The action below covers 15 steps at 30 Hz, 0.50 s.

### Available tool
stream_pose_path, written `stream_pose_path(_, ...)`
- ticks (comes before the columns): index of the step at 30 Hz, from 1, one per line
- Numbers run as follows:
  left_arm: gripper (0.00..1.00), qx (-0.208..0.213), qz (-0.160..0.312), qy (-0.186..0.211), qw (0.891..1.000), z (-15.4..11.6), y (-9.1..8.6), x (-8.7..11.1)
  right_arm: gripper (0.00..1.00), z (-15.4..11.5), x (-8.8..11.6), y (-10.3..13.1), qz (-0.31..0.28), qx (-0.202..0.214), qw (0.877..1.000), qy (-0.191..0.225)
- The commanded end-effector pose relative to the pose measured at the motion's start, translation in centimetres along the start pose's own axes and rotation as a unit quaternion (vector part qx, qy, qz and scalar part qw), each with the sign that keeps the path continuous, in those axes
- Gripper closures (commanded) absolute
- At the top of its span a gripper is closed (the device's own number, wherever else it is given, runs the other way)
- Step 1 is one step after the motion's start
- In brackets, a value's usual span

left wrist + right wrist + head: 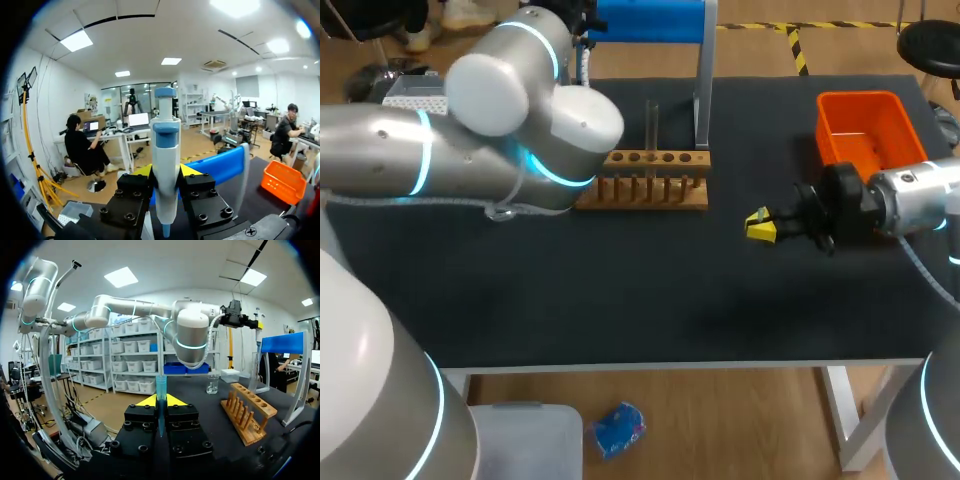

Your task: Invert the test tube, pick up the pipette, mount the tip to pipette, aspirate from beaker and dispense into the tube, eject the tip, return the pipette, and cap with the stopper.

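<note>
Two grippers are loaded. The left gripper (165,171) is closed around the barrel of a white-and-blue pipette (165,145), one finger on each side. The plunger end stands up above the fingers and the narrow nose points down toward the table. The right gripper (160,401) is pinched narrow on a translucent blue pipette tip (160,388), whose wide open collar stands clear above the yellow fingertips.

The tip looks light, thin-walled and slick. It would probably flex or skew under a hard squeeze, so I judge the shaft below the collar to be the right place to hold it, leaving the mouth free for the pipette nose. The pipette looks rigid and heavier, and a grip at mid-barrel should resist the seating push.

Seen from the right wrist, a wooden test tube rack (248,411) stands near and to one side of the gripper. A clear beaker (212,382) sits further along the black table (620,290). In the head view a glass test tube (652,122) stands upright in that rack, just beside the post of the blue pipette stand (703,90). An orange bin (865,125) lies behind the right arm. Mounting the tip appears to be the step in hand.
</note>
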<state>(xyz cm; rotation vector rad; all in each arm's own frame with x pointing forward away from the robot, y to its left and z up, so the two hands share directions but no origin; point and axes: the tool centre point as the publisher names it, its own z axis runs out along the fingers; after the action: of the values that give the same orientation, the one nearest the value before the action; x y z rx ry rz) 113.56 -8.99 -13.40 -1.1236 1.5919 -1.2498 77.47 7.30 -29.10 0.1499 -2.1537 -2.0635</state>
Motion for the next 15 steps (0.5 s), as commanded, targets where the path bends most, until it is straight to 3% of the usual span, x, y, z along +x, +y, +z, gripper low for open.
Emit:
stream_pose_path(1,1.0,0.011,-0.006,0.172,0.985,-6.3,-1.0,-0.4,1.0,-0.1,0.1,0.1,0.0,0.001,1.0,0.0)
stream_pose_path(7,1.0,0.02,0.022,0.276,0.961,-10.6,-1.7,1.9,1.0,-0.1,0.1,0.1,0.0,0.001,1.0,0.0)
stream_pose_path(15,1.0,0.027,0.049,0.335,0.941,-15.9,-2.0,5.8,1.0,-0.1,0.1,0.1,0.0,0.001,1.0,0.0)
